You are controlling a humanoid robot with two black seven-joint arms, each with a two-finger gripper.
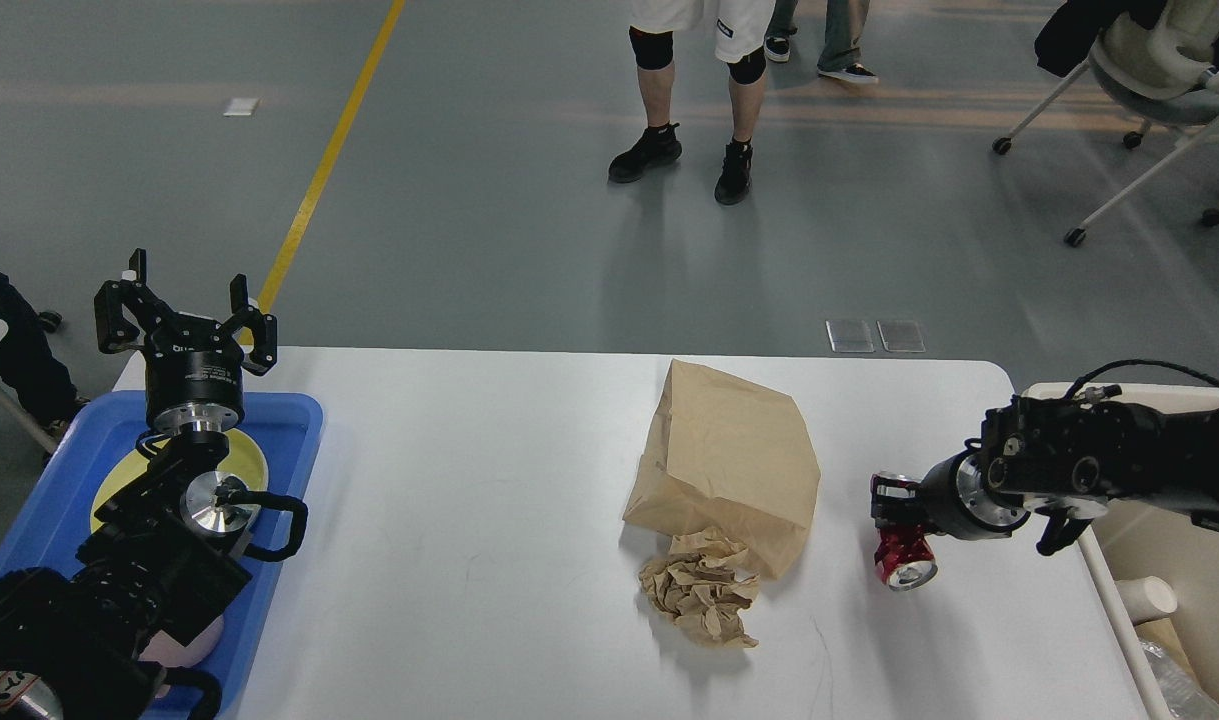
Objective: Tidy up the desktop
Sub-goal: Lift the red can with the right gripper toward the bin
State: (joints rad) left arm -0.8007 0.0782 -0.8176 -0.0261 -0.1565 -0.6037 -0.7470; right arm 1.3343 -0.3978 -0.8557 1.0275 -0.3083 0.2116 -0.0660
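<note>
- The bench [469,480] is a wide white top with rounded corners; it fills the lower middle of the head view.
- A brown paper bag [724,460] lies on its side near the middle, mouth towards me, with a crumpled paper wad [701,598] touching its near edge.
- The right gripper [899,525] reaches in from the right, and its fingers are clamped on a red can [906,558] near the bench's right edge. The can is tilted, open end towards me; I cannot tell whether it touches the top.
- A cream bin [1164,590] stands just beside that edge and holds some waste already.
- The left gripper [184,300] points about level, away from me, over a blue tray [289,420] at the left end, fingers wide apart and holding nothing. A yellow plate [254,455] lies in the tray.
- Handling, as I judge it: the can is light and stiff but thin-walled, so a hard squeeze would dent it, and its smooth side may slip; a hold across the middle suits it.
- The bag is light and floppy. It will fold if pinched at one corner, so the creased upper edge is the better hold.
- The wad is very light and springy; close well in on its bulk, or loose folds may tear free.
- The can probably goes into the bin next.
</note>
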